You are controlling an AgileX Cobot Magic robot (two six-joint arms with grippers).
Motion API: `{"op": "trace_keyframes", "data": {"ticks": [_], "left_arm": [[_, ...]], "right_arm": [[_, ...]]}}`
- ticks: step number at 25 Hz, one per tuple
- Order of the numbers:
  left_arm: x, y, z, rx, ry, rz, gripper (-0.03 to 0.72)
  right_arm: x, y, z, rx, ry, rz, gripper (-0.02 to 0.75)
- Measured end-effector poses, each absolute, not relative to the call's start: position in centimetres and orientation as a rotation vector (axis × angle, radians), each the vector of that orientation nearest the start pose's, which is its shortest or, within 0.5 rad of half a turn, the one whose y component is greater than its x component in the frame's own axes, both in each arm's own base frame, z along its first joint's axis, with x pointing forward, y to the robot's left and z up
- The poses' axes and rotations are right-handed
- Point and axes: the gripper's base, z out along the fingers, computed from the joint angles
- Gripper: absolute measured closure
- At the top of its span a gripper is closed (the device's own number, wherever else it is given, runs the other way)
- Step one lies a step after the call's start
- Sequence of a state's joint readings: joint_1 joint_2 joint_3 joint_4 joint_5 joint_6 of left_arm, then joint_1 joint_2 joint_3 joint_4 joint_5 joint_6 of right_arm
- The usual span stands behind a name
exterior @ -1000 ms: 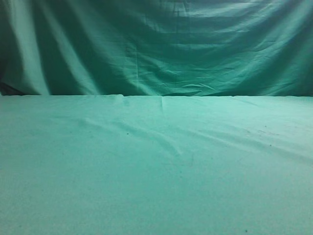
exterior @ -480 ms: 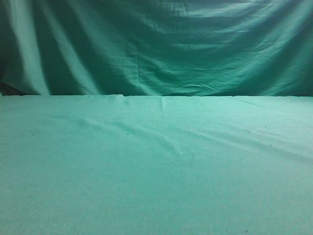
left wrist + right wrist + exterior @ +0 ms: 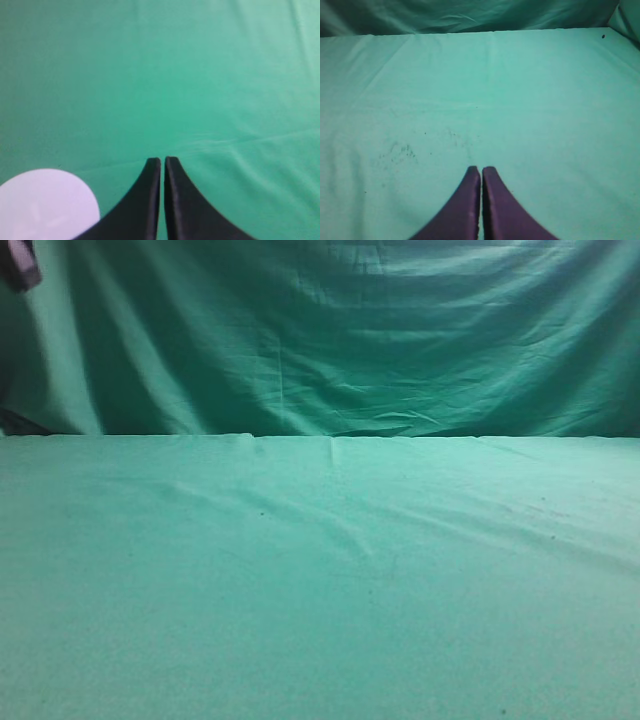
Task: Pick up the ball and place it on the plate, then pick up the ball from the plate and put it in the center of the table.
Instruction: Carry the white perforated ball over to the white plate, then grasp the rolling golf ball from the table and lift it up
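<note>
The ball shows in none of the views. A white round plate (image 3: 45, 205) lies on the green cloth at the bottom left of the left wrist view, just left of my left gripper (image 3: 162, 160), which is shut and empty above the cloth. My right gripper (image 3: 481, 170) is shut and empty over bare green cloth. In the exterior view only a dark bit of an arm (image 3: 20, 262) shows at the top left corner; neither plate nor grippers' fingertips show there.
The table is covered with a wrinkled green cloth (image 3: 320, 570), and a green curtain (image 3: 330, 340) hangs behind it. A few dark specks mark the cloth (image 3: 395, 150) in the right wrist view.
A dark part of an arm has come into the top left corner of the exterior view; before, that corner showed only curtain.
</note>
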State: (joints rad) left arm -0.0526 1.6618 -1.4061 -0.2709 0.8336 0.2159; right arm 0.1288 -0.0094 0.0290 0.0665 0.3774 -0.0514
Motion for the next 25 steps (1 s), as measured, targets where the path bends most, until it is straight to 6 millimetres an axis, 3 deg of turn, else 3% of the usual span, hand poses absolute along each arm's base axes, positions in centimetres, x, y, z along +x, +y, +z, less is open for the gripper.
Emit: {"op": "trace_keyframes", "data": {"ticks": [8, 14, 19, 25], "left_arm": [[31.0, -7.3, 37.7, 0.434, 2.309, -0.328, 0.688], [26.9, -7.0, 41.3, 0.481, 2.152, -0.323, 0.688], [23.1, -6.2, 38.8, 0.439, 2.128, -0.309, 0.688], [17.0, -4.6, 35.4, 0.367, 1.991, -0.255, 0.688]], "right_arm": [[5.3, 1.0, 17.4, -0.108, 1.839, 0.141, 0.738], [5.5, 1.1, 18.4, -0.004, 1.729, 0.257, 0.738], [5.6, 0.9, 19.9, 0.078, 1.561, 0.307, 0.738], [5.4, 0.7, 21.6, 0.003, 1.480, 0.219, 0.738]]}}
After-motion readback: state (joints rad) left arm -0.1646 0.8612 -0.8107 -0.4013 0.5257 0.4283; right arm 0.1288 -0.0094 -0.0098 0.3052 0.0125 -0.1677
